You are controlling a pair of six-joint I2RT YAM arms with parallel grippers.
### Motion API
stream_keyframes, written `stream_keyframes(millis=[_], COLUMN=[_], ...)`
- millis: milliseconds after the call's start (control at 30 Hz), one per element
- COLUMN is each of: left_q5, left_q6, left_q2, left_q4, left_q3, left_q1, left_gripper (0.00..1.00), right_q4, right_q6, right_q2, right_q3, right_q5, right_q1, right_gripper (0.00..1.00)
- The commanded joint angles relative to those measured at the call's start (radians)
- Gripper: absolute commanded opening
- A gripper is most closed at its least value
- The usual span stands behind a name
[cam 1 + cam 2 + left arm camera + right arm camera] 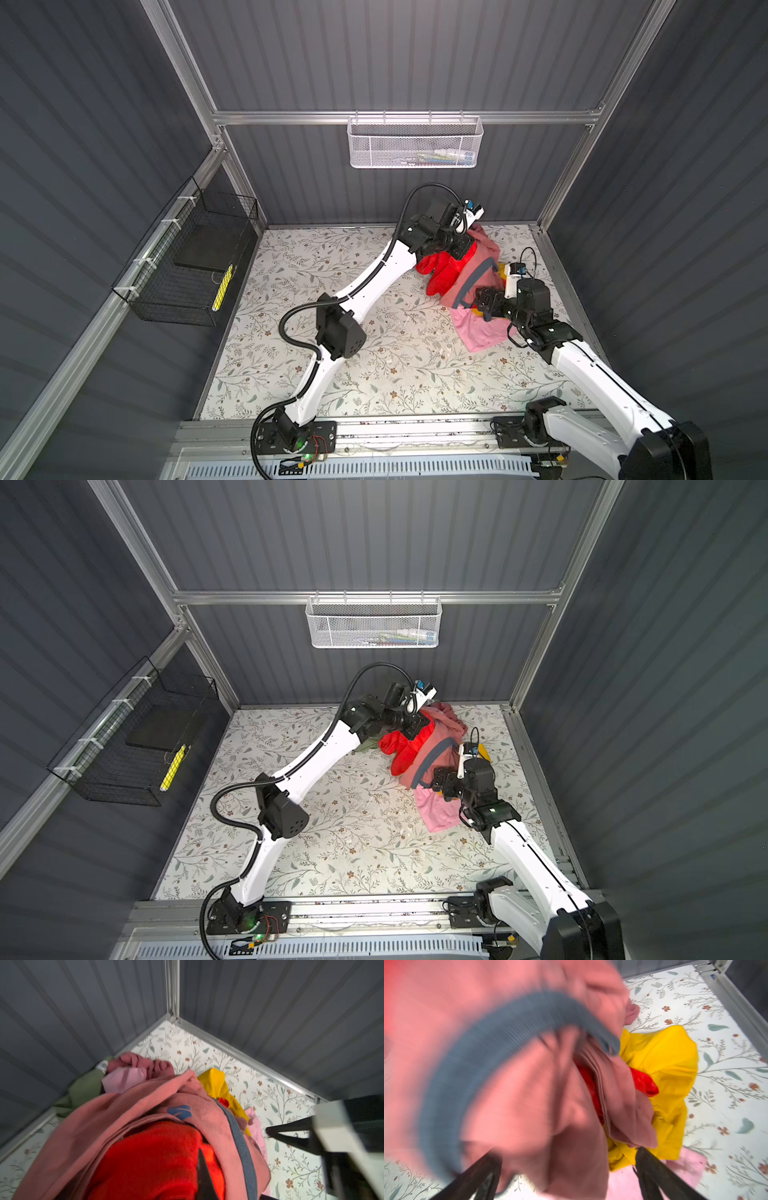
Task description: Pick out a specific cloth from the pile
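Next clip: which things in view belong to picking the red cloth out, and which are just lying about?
In use: red cloth, pile, left end effector shut on it, open right end effector.
Lying about: white mesh basket, black wire basket.

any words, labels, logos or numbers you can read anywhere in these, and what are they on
No text in any view can be read.
Blue mark on the dusty-pink garment: a logo shape, no letters visible.
White tag by the olive green cloth: too blurred to read.
Packages in the white mesh basket: labels too small to read.
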Motion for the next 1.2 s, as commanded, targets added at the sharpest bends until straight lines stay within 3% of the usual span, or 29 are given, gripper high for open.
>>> stream_keyframes(millis=[0, 200, 300, 400, 533, 633, 767, 900, 967, 1167], left_q5=[0.059, 0.099, 0.145, 0.118, 0.055, 0.038, 0.054, 0.062, 0.069, -0.012], left_q6=[-0.056, -0.115, -0.145, -0.161, -0.177, -0.199, -0.217, -0.219, -0.227, -0.249], left_q2=[0.062, 0.109, 0.085, 0.024, -0.117, -0.217, -0.29, -0.284, -0.288, -0.308], left_q4=[-0.033, 0.039, 0.098, 0.14, 0.241, 0.316, 0.366, 0.332, 0.338, 0.288], left_q3=[0.005, -0.077, -0.147, -0.224, -0.397, -0.518, -0.604, -0.603, -0.615, -0.661], left_q1=[0.012, 0.016, 0.015, 0.018, 0.022, 0.026, 0.03, 0.032, 0.034, 0.053], left_gripper=[0.0, 0.0, 0.0, 0.01, 0.28, 0.34, 0.3, 0.08, 0.02, 0.2], right_q4=[-0.125, -0.129, -0.117, -0.07, 0.014, 0.042, 0.1, 0.123, 0.132, 0.119], right_q6=[0.012, -0.028, -0.041, -0.037, -0.008, 0.0, 0.019, 0.024, 0.027, 0.018], right_q2=[-0.033, -0.022, 0.044, 0.106, 0.19, 0.279, 0.401, 0.471, 0.484, 0.501], right_q3=[0.02, 0.05, 0.086, 0.096, 0.117, 0.164, 0.217, 0.246, 0.25, 0.263], right_q5=[0.057, 0.032, -0.019, -0.026, -0.074, -0.119, -0.194, -0.182, -0.176, -0.16], right_q1=[-0.003, -0.003, -0.002, 0.0, 0.0, 0.001, 0.007, 0.015, 0.015, 0.015], right_gripper=[0.99, 0.97, 0.92, 0.91, 0.93, 0.94, 0.92, 0.85, 0.81, 0.66])
